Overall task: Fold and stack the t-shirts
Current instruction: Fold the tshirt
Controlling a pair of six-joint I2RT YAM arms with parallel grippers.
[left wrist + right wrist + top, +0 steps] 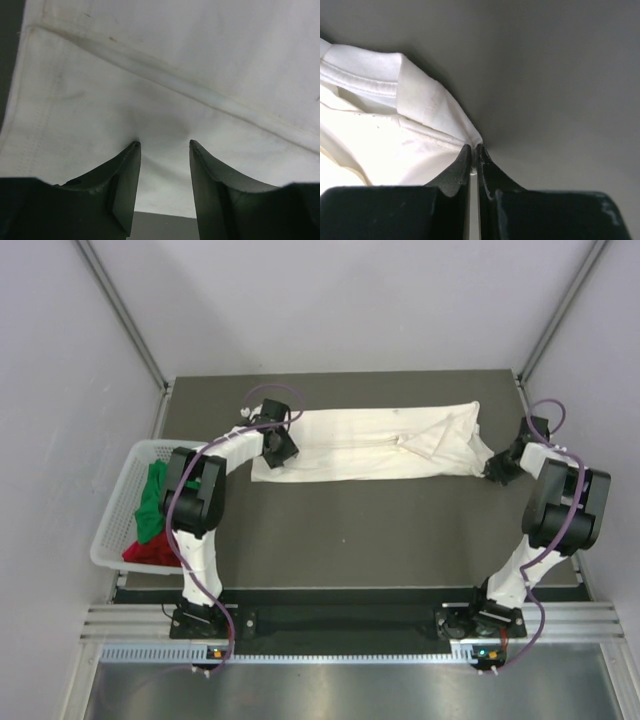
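Note:
The cream-white t-shirt lies as a long folded strip across the far half of the table. At the strip's left end, my left gripper stands open. In the left wrist view its fingertips press down onto the cloth, which dimples between them, just inside the hem. My right gripper is at the strip's right end. In the right wrist view it is shut on a corner of the white cloth, with a thin fold pinched between the jaws. The green tee and the red tee lie bunched in the basket.
A white mesh basket sits at the table's left edge beside the left arm. The dark grey tabletop shows between the shirt and the arm bases. Grey walls and metal frame posts close off the far side and both sides.

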